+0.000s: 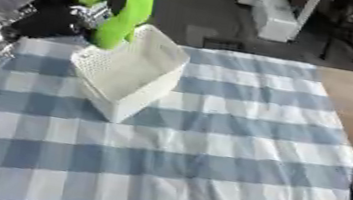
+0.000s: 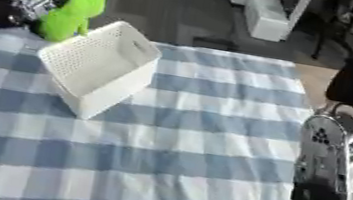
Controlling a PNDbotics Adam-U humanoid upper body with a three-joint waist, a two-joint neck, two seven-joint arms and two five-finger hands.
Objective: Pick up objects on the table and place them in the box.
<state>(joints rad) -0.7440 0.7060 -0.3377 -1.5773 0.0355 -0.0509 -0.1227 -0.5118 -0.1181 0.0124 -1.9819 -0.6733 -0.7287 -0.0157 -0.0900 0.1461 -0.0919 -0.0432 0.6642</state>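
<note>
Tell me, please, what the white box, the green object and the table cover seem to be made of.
White box: probably matte plastic, with stiff thin walls dotted with small holes. Green object: bright green with rounded, puffy shapes, likely soft foam or plush, though the look leaves it open; the left hand holds it above the box. Table cover: woven cloth, blue and white checks, slight wrinkles.

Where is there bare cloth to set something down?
The checked tablecloth is bare in front of and to the right of the white basket. Crowded at the far left corner: the left robot hand holds a green plush toy over the basket.
</note>
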